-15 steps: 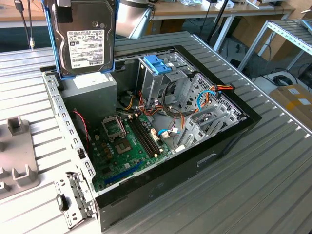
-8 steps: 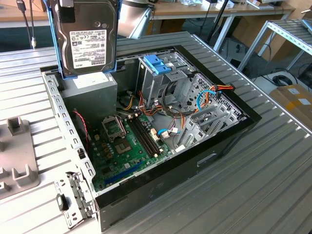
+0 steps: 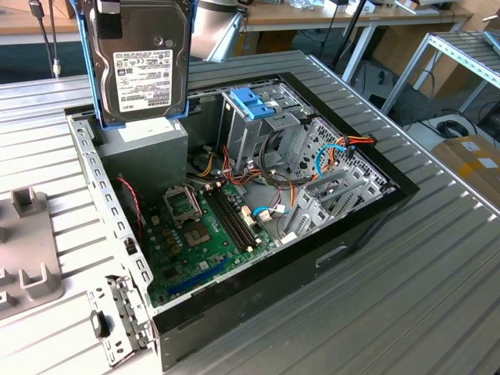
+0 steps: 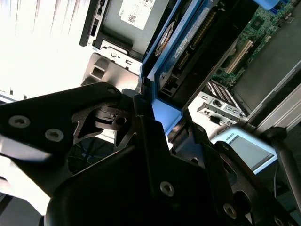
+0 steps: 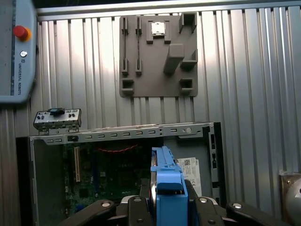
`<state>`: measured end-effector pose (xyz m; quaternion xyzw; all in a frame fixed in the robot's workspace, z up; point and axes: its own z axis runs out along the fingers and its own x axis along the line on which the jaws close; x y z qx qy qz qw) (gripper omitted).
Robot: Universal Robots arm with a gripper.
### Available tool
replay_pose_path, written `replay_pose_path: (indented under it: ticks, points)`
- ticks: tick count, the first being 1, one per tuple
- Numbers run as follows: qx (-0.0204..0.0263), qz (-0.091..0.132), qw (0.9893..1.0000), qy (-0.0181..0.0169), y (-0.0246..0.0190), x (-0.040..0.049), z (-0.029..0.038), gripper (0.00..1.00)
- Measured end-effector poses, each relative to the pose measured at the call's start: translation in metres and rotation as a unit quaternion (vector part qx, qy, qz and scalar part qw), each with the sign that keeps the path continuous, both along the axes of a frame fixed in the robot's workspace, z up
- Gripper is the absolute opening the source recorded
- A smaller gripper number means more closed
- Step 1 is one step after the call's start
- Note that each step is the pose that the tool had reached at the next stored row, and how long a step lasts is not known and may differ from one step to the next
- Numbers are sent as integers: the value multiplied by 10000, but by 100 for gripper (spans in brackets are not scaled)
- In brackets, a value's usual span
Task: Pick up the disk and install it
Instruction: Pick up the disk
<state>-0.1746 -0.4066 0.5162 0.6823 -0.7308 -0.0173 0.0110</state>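
Disk — flat black-and-silver metal hard drive in a blue plastic carrier — picked up, not yet installed. Hangs above the open black computer case, over the grey power-supply box. Stands on end, long axis vertical, white label facing the exterior view. Clamped at the top edge by the black gripper.

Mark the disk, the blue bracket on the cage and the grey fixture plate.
disk [image 3: 143, 78]: exterior view, on its white label.
blue bracket [image 3: 251, 102]: exterior view, on its top face.
grey fixture plate [image 5: 151, 66]: first wrist view, on a bare flat part.
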Motion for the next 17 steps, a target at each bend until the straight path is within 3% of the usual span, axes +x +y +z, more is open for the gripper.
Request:
replay_pose_path:
  ticks: [17]
  points:
    - [-2, 0, 10000, 0, -109, 0, -3, 37]
